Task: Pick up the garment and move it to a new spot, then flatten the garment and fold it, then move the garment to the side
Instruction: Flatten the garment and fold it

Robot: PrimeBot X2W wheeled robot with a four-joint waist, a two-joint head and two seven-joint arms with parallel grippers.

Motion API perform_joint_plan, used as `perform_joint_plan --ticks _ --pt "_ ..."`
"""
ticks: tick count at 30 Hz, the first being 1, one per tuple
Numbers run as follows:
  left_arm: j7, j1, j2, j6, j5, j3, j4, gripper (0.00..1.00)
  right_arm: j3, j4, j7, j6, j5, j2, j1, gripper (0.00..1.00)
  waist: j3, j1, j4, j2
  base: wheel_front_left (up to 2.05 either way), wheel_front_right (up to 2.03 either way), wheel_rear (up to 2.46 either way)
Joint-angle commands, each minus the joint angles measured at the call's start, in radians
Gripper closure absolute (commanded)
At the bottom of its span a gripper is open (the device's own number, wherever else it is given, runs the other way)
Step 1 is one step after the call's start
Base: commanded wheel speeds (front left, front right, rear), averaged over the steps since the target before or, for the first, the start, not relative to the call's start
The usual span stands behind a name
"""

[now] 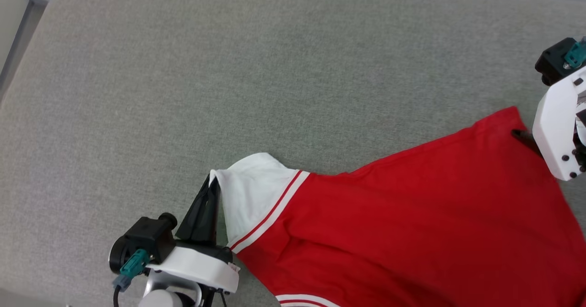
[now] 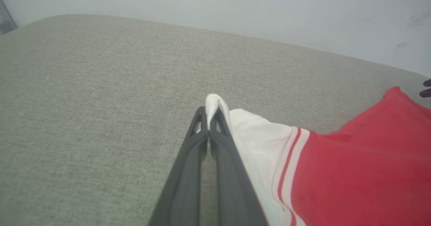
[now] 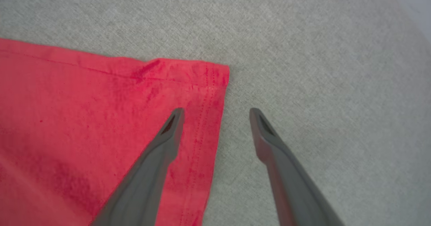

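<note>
The red jersey T-shirt with white sleeves (image 1: pixel 412 206) lies on a grey woven fabric surface (image 1: pixel 229 69). The left gripper (image 2: pixel 210 113) has its fingers pinched on the T-shirt's sleeve edge. The right gripper (image 3: pixel 217 113) has its fingers wide, straddling the hem corner.

Leftward the grey cushion (image 1: pixel 229 69) lies bare — garment (image 1: pixel 412 215) spreads right.
</note>
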Motion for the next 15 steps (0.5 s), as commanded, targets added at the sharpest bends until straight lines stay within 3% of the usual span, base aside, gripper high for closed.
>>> perform_joint_plan --ticks 1,14,15 --pt "-0.007 -0.021 -0.005 -0.005 0.007 -0.004 0.000 1.00 0.019 0.023 0.003 -0.001 0.002 -0.003 -0.029 0.00 0.029 -0.0002 0.021 -0.0001 0.00 0.00 0.00" --pt "-0.019 -0.068 -0.025 -0.016 0.008 -0.021 0.040 1.00 0.228 0.180 -0.019 0.001 0.073 0.017 -0.015 0.00 0.068 -0.0002 0.043 -0.0001 0.00 0.00 0.00" --pt "-0.019 -0.068 -0.024 -0.016 0.008 -0.019 0.044 1.00 0.245 0.181 -0.023 0.002 0.074 0.012 -0.016 0.55 0.065 -0.0002 0.040 -0.0001 0.00 0.00 0.00"
